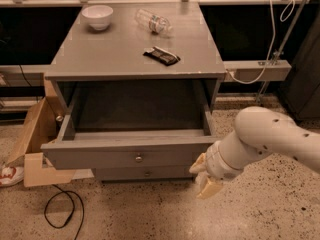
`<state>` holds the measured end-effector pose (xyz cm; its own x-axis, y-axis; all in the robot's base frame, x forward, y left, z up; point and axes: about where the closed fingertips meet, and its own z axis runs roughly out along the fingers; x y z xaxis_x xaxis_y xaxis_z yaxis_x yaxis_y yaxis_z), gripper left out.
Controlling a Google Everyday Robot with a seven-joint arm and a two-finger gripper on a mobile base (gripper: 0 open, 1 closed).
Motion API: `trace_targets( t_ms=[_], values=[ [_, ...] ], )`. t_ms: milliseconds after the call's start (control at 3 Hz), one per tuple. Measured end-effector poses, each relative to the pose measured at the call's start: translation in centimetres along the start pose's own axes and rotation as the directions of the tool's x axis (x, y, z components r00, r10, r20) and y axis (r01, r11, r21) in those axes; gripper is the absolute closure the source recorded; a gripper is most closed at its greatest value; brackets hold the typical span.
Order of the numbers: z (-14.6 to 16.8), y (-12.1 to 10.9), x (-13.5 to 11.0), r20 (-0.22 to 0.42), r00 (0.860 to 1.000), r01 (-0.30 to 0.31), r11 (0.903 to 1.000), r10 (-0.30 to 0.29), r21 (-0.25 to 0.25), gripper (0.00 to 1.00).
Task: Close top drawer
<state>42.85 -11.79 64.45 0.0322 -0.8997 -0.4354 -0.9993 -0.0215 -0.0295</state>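
Note:
The top drawer (pixel 100 156) of the grey cabinet (pixel 135 59) is pulled far out, and its inside looks empty. Its flat front carries a small round metal knob (pixel 138 158) at the centre. A lower drawer (pixel 146 173) is shut beneath it. My gripper (pixel 204 177), on a thick white arm (pixel 265 139), hangs low just below the drawer front's right end, close to the floor. Its cream fingers (pixel 210 188) stand apart and hold nothing. It does not clearly touch the drawer.
On the cabinet top are a white bowl (pixel 97 16), a lying plastic bottle (pixel 154 21) and a dark packet (pixel 161 56). An open cardboard box (pixel 30 139) stands left of the cabinet. A black cable (pixel 62 211) loops on the speckled floor.

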Motion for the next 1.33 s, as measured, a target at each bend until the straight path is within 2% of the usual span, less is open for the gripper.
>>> trace_targets(
  t_ms=[333, 667, 1000, 1333],
  values=[
    [3.6, -3.3, 1.2, 0.014, 0.999, -0.031, 0.9985, 0.031, 0.045, 0.65],
    [4.9, -7.4, 1.3, 0.024, 0.997, -0.073, 0.9881, 0.07, 0.135, 0.89],
    [4.6, -9.3, 1.0, 0.038, 0.995, -0.101, 0.9754, 0.095, 0.196, 1.0],
    [3.8, -11.7, 0.0, 0.071, 0.992, -0.12, 0.9576, 0.105, 0.262, 1.0]
  ],
)
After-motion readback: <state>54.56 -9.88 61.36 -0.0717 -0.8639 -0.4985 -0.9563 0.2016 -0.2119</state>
